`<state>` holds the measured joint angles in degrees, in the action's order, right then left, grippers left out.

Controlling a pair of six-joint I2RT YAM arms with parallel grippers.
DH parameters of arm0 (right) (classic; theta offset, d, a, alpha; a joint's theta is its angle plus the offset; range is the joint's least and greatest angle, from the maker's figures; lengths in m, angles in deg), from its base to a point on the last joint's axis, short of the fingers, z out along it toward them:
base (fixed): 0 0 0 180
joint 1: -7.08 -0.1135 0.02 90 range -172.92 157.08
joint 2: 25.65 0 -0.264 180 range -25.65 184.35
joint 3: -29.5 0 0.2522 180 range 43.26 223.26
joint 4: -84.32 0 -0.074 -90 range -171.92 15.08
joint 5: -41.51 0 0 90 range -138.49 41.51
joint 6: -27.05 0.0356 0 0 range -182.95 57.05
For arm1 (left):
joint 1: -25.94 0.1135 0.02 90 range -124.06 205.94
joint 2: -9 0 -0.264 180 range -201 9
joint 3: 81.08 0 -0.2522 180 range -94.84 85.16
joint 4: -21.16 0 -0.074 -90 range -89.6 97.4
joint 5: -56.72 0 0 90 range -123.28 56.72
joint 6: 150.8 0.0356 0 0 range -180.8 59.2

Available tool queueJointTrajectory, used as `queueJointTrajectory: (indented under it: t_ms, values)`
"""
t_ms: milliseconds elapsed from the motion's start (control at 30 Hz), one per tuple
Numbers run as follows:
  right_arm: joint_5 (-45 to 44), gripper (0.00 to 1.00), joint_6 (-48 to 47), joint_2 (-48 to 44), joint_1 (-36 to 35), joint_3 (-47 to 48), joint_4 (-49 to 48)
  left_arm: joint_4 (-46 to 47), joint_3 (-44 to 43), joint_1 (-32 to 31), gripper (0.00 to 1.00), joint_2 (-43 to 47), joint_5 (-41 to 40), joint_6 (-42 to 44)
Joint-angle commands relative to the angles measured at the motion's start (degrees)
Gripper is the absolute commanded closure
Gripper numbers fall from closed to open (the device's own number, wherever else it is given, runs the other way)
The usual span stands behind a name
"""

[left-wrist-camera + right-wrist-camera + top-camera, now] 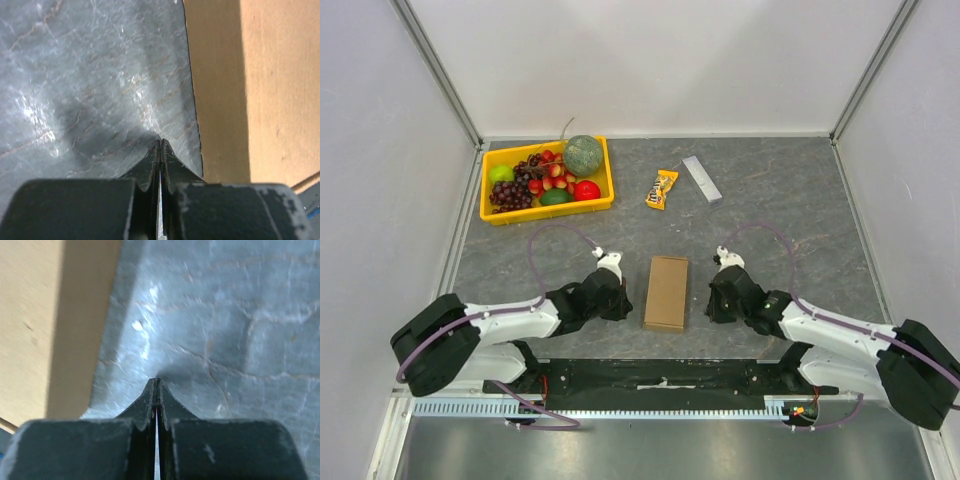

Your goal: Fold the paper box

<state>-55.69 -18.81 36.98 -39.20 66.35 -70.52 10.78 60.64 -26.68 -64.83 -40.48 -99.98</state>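
The paper box (666,292) is a small flat rectangular brown cardboard box lying on the grey table between the two arms. My left gripper (620,300) rests low just left of it, fingers pressed together on nothing. In the left wrist view the box (250,90) fills the right side, apart from the shut gripper (160,142). My right gripper (713,303) sits just right of the box, also shut and empty. The right wrist view has the box (35,325) at the left and the gripper (157,381) over bare table.
A yellow fruit tray (490,212) with grapes, a melon and other fruit stands at the back left. An orange candy packet (662,189) and a small grey bar (701,179) lie at the back centre. White walls enclose the table.
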Motion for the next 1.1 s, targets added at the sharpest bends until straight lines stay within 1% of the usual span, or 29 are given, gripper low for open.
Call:
queueJointTrajectory:
  t_ms: [0,133,167,367,667,1067]
  values:
    - [3.59,1.00,3.76,-4.52,-0.65,-4.89,3.81,0.40,5.08,-1.43,0.98,3.68,2.01,-5.03]
    - [7.02,1.00,4.38,-6.82,-1.35,-5.43,3.63,0.67,5.79,-4.33,0.98,4.39,1.75,-6.61]
    - [8.94,1.00,3.85,-6.73,-1.53,-5.16,3.72,0.67,5.70,-4.94,0.98,4.30,1.58,-6.87]
    - [10.98,1.00,2.62,-4.10,-2.85,-3.41,3.19,1.37,5.44,-6.88,0.98,2.90,1.49,-7.75]
    - [13.35,1.00,5.34,-0.76,-4.87,-4.63,-4.19,3.30,5.53,-9.52,0.98,0.35,1.22,-9.42]
    - [14.67,1.00,7.10,5.92,-6.54,-5.51,-12.70,6.64,3.16,-11.98,0.98,-6.16,1.58,-10.48]
